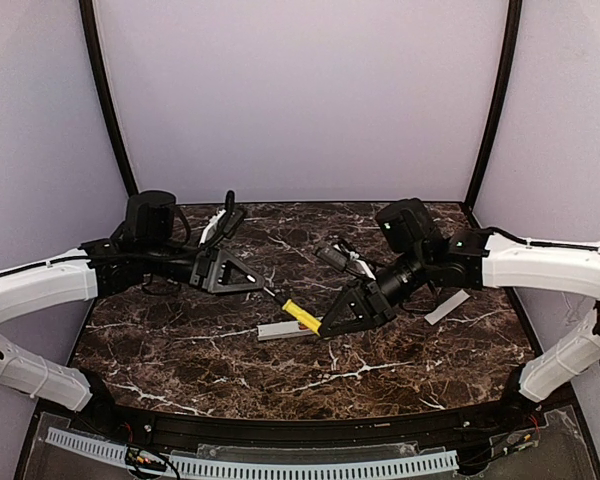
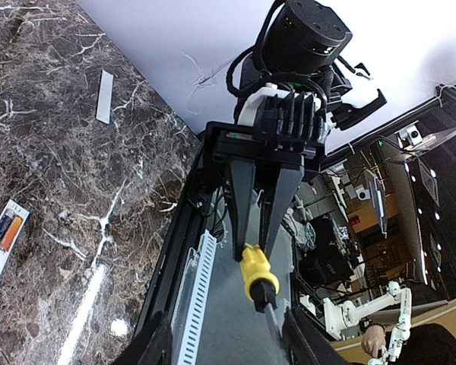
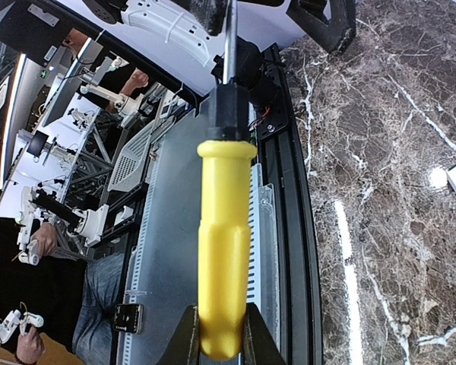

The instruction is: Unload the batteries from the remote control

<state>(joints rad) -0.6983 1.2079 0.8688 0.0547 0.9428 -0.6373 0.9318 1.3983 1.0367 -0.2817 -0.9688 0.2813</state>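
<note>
We take this for a robotics lab. A marbled desk is boxed in by plain pale walls and black poles, with a slotted cable duct along its near edge. Past the desk, the wrist views show more white arms on stands, cluttered benches and a seated person.
</note>
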